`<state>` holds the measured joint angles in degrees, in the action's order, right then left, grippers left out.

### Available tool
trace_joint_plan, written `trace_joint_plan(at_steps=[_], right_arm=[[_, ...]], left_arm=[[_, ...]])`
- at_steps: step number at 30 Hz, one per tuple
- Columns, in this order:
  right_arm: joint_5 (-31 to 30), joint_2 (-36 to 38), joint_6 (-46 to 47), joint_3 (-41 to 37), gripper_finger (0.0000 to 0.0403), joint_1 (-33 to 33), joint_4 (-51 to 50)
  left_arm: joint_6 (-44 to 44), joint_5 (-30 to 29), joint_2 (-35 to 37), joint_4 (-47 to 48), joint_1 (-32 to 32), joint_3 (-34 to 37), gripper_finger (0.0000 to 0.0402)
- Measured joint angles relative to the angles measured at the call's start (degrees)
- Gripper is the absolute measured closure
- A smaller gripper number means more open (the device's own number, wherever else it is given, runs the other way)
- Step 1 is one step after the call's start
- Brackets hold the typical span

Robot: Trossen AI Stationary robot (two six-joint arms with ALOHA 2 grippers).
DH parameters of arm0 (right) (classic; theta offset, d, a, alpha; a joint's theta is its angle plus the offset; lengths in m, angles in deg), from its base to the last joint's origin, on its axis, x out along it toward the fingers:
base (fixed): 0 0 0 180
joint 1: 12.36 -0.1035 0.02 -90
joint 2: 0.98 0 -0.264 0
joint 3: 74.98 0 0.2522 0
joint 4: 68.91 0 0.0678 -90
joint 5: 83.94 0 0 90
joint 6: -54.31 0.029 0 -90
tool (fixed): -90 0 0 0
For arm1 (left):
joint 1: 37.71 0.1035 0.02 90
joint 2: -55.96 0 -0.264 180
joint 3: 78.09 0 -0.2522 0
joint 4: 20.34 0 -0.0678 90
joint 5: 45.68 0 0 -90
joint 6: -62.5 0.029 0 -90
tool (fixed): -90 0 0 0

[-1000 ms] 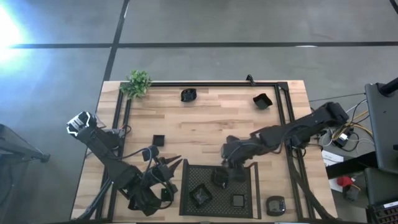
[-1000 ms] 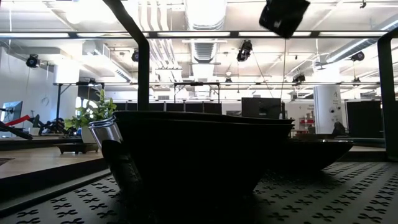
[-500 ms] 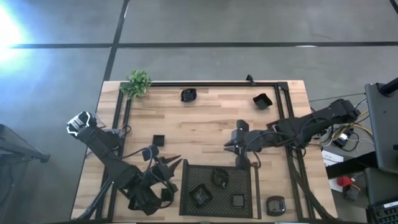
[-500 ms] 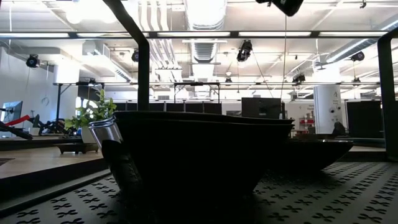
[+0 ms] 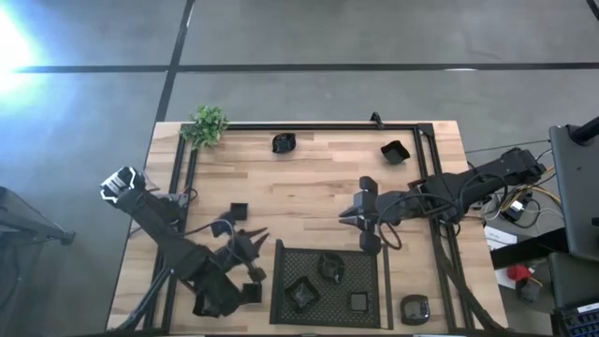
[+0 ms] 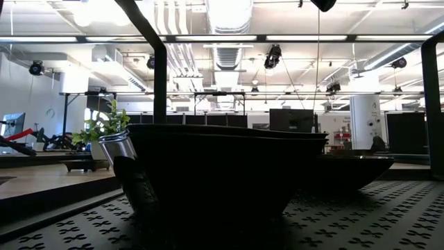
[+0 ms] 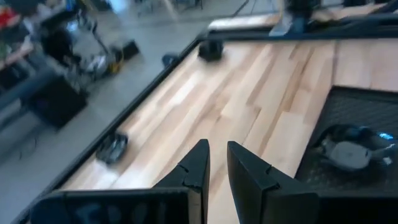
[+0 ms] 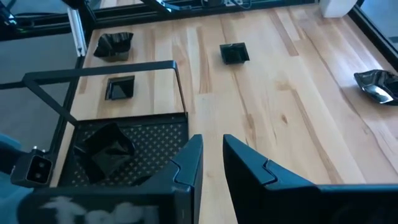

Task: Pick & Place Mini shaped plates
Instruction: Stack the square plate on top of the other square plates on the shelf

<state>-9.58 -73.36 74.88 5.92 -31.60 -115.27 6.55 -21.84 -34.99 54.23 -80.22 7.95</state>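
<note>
From above, your right tool (image 5: 357, 216) hangs over bare wood just beyond the far rim of the mesh tray (image 5: 278, 281), and nothing is in it. Three mini shaped plates (image 5: 328, 268) lie inside the tray. Others sit out on the surface (image 5: 318, 178): two near the far rail, a small square one (image 5: 239, 212) left of centre, another outside the tray's right corner. You look to be between placements, so the next move calls for choosing a loose plate and lining up over it. Your left tool (image 5: 245, 245) is moving beside the tray's left edge.

At table level, a dark plate (image 6: 222, 173) fills the picture; the tools' fingers don't show.

From the left wrist, that tool's fingers (image 7: 198, 168) stand slightly apart over wood, gripping nothing; the tray's corner lies beside them.

From the right wrist, the fingers (image 8: 189, 163) are parted by a narrow gap and empty. The small square plate (image 8: 234, 53) ahead looks the easiest reach.

No brand, label or writing is readable in any view.
</note>
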Motion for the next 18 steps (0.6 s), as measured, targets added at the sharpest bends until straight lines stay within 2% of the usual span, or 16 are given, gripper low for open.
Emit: trace_joint_plan(at_steps=[6, 9, 18], right_arm=[[0.02, -0.07, -0.19, -0.02, 0.0345, 0.0, 0.0], [0.02, -0.07, -1.48, -0.04, 0.0345, 0.0, 0.02], [0.05, -0.07, -1.75, -0.09, 0.0346, 0.0, 0.01]], left_arm=[[-18.91, 2.25, 1.72, 17.93, 2.62, 0.0, 0.0349], [-25.97, 3.28, 2.62, 23.73, 4.26, 0.64, 0.0349], [-29.7, 11.41, 8.9, 25.2, 11.9, 7.94, 0.0349]])
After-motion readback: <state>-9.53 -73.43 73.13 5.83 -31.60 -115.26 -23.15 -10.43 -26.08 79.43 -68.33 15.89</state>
